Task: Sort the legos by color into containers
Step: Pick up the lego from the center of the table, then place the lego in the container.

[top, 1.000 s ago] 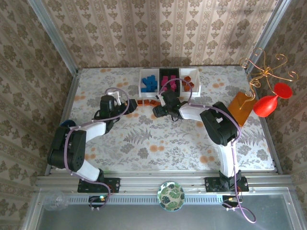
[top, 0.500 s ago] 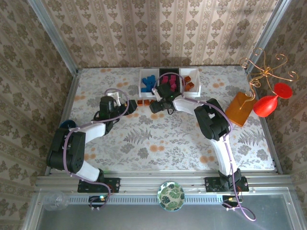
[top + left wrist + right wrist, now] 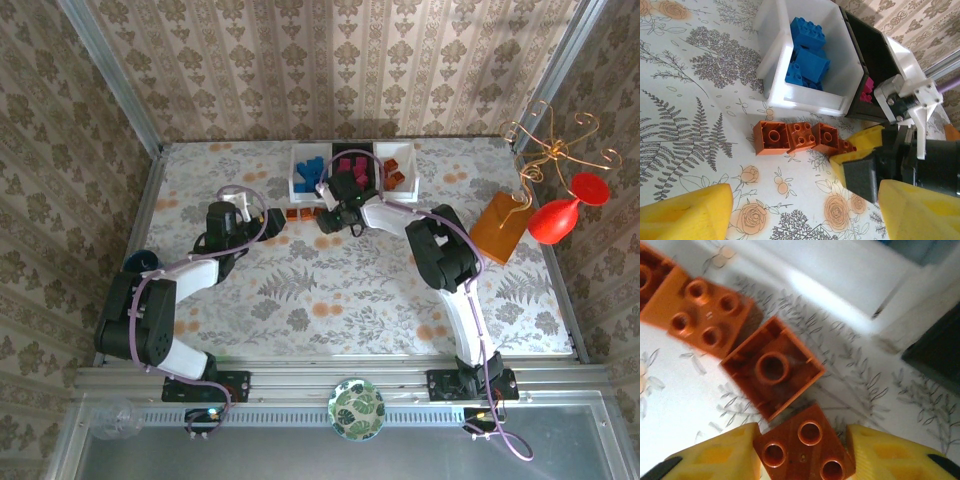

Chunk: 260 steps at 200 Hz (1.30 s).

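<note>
Four orange legos (image 3: 801, 136) beside white tray (image 3: 805, 102)

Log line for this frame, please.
right gripper: straddling orange brick on table, grip unclear | left gripper: open, empty | loose bricks: three orange

walls (image 3: 340, 70): were beige damask paper, across upper frame and both sides
table (image 3: 330, 300): had a white floral-print top, mid-frame
rail (image 3: 330, 378): aluminium, ran along the lower frame
light: was bright, even

No legible text, labels or numbers.
</note>
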{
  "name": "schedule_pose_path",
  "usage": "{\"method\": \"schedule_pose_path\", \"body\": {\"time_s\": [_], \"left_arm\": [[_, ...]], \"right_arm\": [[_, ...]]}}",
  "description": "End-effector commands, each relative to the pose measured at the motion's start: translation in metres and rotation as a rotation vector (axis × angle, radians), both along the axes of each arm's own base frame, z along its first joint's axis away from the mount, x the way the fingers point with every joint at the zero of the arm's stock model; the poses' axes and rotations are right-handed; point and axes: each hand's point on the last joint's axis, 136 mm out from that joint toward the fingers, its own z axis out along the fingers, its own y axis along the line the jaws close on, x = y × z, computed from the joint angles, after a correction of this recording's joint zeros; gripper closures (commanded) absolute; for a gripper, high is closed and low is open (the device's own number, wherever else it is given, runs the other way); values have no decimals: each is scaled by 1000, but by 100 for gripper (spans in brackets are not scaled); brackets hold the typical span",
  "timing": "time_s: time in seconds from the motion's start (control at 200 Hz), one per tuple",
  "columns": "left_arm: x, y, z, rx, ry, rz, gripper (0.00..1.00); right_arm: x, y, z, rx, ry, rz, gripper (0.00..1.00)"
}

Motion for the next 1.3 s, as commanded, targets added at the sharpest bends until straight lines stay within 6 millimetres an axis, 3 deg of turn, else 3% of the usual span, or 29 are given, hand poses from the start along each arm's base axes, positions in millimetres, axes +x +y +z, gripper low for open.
{"method": "schedule_pose_path", "body": {"time_s": [0.0, 0.2, 0.355, 0.45, 0.6, 0.705, 0.875, 0.98, 1.09, 1.195, 1.295], "left_arm": [[-3, 0, 2, 3, -15, -4, 22], [-5, -1, 1, -1, -9, -9, 22], [-7, -4, 6, -16, -15, -20, 22], [-8, -8, 11, -21, -26, -29, 21], [-11, -14, 14, -20, -33, -42, 21], [-15, -19, 14, -18, -31, -54, 21], [-21, -25, 14, -9, -26, -70, 21], [-25, -28, 15, -2, -27, -79, 20], [-28, -28, 14, 10, -25, -84, 20], [-30, -25, 10, 23, -22, -75, 19], [-30, -23, 4, 45, -17, -68, 19]], "right_arm": [[-31, 10, 7, 37, 46, 75, 61], [-54, 3, 43, 130, -6, 75, 65], [-53, -33, 80, 191, -74, -44, 65], [-34, -66, 101, 230, -111, -167, 64], [11, -122, 115, 298, -128, -397, 63], [44, -150, 113, 314, -123, -519, 62], [90, -177, 100, 273, -128, -644, 58], [111, -187, 101, 232, -138, -681, 53], [120, -185, 124, 247, -171, -671, 42], [107, -175, 149, 276, -224, -628, 31], [77, -155, 163, 295, -251, -558, 26]]}}
